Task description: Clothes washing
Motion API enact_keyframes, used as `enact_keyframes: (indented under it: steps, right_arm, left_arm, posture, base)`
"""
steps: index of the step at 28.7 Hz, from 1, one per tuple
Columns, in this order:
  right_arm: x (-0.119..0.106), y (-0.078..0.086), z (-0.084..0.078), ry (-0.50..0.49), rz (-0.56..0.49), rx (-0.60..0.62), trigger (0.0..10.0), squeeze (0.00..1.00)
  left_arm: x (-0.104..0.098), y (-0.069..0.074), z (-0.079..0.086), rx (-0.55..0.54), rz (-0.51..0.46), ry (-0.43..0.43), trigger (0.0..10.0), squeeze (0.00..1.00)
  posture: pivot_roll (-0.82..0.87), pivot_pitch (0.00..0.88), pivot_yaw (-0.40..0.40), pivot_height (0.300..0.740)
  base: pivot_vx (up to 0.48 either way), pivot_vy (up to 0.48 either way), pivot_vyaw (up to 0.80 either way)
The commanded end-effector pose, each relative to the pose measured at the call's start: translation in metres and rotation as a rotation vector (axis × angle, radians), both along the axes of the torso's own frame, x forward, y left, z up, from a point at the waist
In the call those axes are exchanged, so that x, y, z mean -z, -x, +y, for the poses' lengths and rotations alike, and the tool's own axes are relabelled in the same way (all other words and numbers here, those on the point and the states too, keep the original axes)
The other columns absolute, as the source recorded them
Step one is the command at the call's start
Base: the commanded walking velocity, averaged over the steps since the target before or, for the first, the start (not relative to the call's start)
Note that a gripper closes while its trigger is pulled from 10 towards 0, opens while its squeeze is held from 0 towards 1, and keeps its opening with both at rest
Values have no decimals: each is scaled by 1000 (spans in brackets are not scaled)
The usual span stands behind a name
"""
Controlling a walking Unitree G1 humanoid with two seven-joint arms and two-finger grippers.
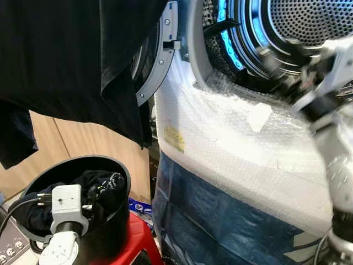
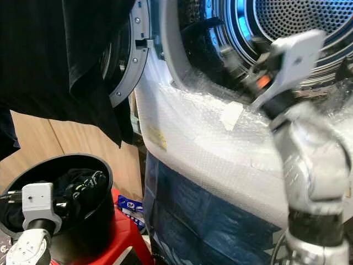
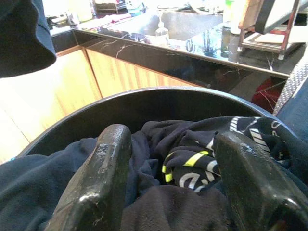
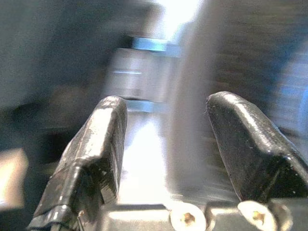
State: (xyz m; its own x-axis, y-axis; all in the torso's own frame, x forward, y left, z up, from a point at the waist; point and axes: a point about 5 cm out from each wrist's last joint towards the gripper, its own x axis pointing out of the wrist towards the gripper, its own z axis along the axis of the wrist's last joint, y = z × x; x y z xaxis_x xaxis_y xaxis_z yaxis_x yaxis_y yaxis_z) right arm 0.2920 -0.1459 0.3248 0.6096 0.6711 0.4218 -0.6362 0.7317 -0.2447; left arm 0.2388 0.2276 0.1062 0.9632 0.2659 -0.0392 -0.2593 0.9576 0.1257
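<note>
over one black bucket [image 1: 118, 182] of dark clothes [image 3: 192, 159], left claw [image 3: 173, 192] spread, empty; right claw [image 4: 163, 144] likewise, at one drum [image 1: 298, 27]

Washer [image 1: 237, 165]: stood at right, door [image 1: 157, 61] swung open to its left.
Garment [image 1: 71, 55]: hung at upper left, before the door.
Bucket [image 1: 118, 171]: sat lower left, on a stool [image 1: 138, 240], clothes [image 3: 192, 159] inside.
Counter [image 3: 159, 53]: lay behind the bucket.

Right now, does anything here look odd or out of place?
Yes: the washing machine still wears bubble wrap and blue plastic over its front, with tape patches, as if never unpacked. A dark garment hangs over its open door.
</note>
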Motion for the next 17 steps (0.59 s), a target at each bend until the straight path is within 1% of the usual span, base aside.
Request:
enact_keyframes:
  steps: [1, 2, 3, 4, 5, 6, 8, 9, 10, 11, 12, 13, 14, 15, 16, 17]
  right_arm:
    - [1, 17, 14, -12, -3, -181, 10000, 0]
    - [10, 22, 23, -33, 44, -269, 10000, 0]
    - [10, 22, 23, -33, 44, -269, 10000, 0]
    - [21, 27, 28, -16, 76, -342, 10000, 0]
    - [33, 36, 34, -11, 107, -442, 10000, 0]
    - [37, 39, 37, -17, 122, -475, 10000, 0]
    - [68, 47, 48, -4, 232, -564, 10000, 0]
    - [86, 43, 51, 20, 292, -541, 10000, 0]
    - [98, 41, 52, 40, 329, -520, 10000, 0]
    - [119, 36, 53, 64, 397, -480, 10000, 0]
    - [146, 34, 52, 96, 474, -460, 10000, 0]
    - [162, 35, 51, 116, 521, -455, 10000, 0]
    - [182, 36, 48, 123, 585, -443, 10000, 0]
    - [192, 38, 46, 122, 623, -440, 10000, 0]
    - [213, 37, 41, 118, 700, -404, 10000, 0]
    - [227, 37, 37, 118, 753, -379, 10000, 0]
  left_arm:
    - [-10, -2, 3, -15, -47, -14, 10000, 0]
    - [-11, -2, 4, -17, -52, -16, 10000, 0]
    - [-11, -2, 4, -17, -52, -16, 10000, 0]
    - [-11, -2, 4, -17, -53, -18, 10000, 0]
    - [-11, -2, 4, -19, -51, -20, 10000, 0]
    - [-11, -2, 5, -20, -51, -20, 10000, 0]
    - [-11, -2, 6, -37, -57, -20, 10000, 0]
    - [-11, -2, 7, -39, -59, -20, 10000, 0]
    - [-11, -3, 7, -39, -59, -21, 10000, 0]
    - [-11, -4, 6, -38, -58, -21, 10000, 0]
    - [-11, -4, 5, -36, -60, -20, 10000, 0]
    - [-11, -5, 5, -34, -61, -20, 10000, 0]
    - [-12, -5, 4, -35, -65, -19, 10000, 0]
    - [-13, -6, 4, -36, -69, -19, 10000, 0]
    - [-14, -6, 5, -43, -75, -19, 10000, 0]
    - [-15, -5, 5, -48, -80, -19, 10000, 0]
  posture:
    - [55, 3, -7, 740]
    - [53, 6, -7, 740]
    - [53, 6, -7, 740]
    - [54, 0, -12, 740]
    - [54, 0, -12, 740]
    - [54, 0, -12, 740]
    - [53, 0, -14, 740]
    - [53, 0, -14, 740]
    - [53, 0, -14, 740]
    - [55, 0, -14, 740]
    - [55, 0, -14, 740]
    - [60, 0, -15, 740]
    - [62, 0, -15, 740]
    - [62, 0, -15, 740]
    - [66, 0, -17, 740]
    - [66, 0, -17, 740]
  base:
    - [0, 0, 0]
    - [0, 0, 0]
    - [0, 0, 0]
    - [0, 0, 0]
    - [0, 0, 0]
    - [0, 0, 0]
    - [0, 0, 0]
    - [0, 0, 0]
    - [0, 0, 0]
    - [0, 0, 0]
    - [0, 0, 0]
    - [0, 0, 0]
    - [0, 0, 0]
    - [0, 0, 0]
    - [0, 0, 0]
    - [0, 0, 0]
